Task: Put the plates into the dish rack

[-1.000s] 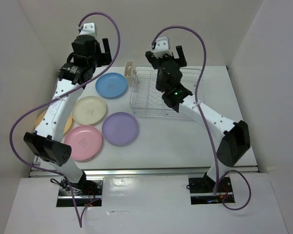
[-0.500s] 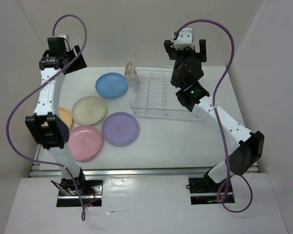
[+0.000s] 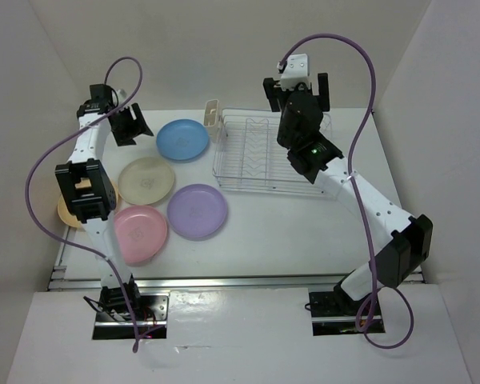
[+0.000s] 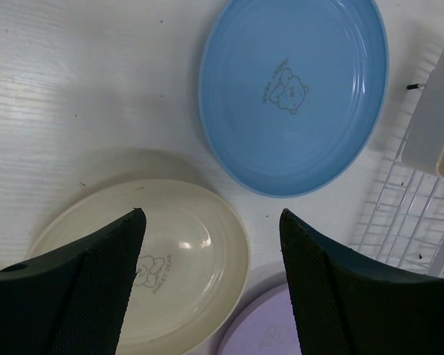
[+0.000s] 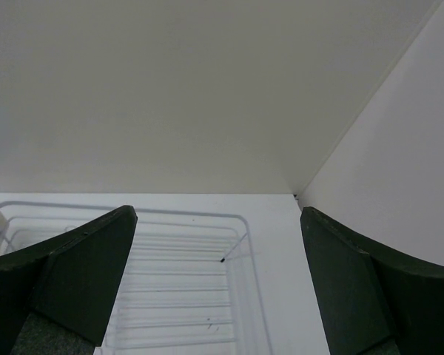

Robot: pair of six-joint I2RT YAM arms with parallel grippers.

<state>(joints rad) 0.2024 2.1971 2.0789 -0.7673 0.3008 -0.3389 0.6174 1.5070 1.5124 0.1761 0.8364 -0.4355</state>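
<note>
Five plates lie flat on the table, left of the dish rack (image 3: 260, 156): blue (image 3: 182, 139), cream (image 3: 146, 181), purple (image 3: 197, 211), pink (image 3: 140, 234), and yellow-orange (image 3: 66, 212), which is mostly hidden behind my left arm. My left gripper (image 3: 133, 126) is open and empty, raised just left of the blue plate. Its wrist view shows the blue plate (image 4: 296, 89), cream plate (image 4: 163, 266) and purple plate's edge (image 4: 270, 329) below the open gripper (image 4: 211, 222). My right gripper (image 3: 296, 90) is open and empty, high over the rack's far edge. The empty rack (image 5: 170, 281) shows below the gripper (image 5: 214, 214).
A cream cutlery cup (image 3: 212, 118) hangs on the rack's left end and also shows in the left wrist view (image 4: 433, 126). White walls close in the table at the back and on both sides. Purple cables loop above both arms.
My left gripper has swung from high at the back left down to just left of the blue plate. My right gripper has shifted slightly right above the rack. The plates have not moved.
</note>
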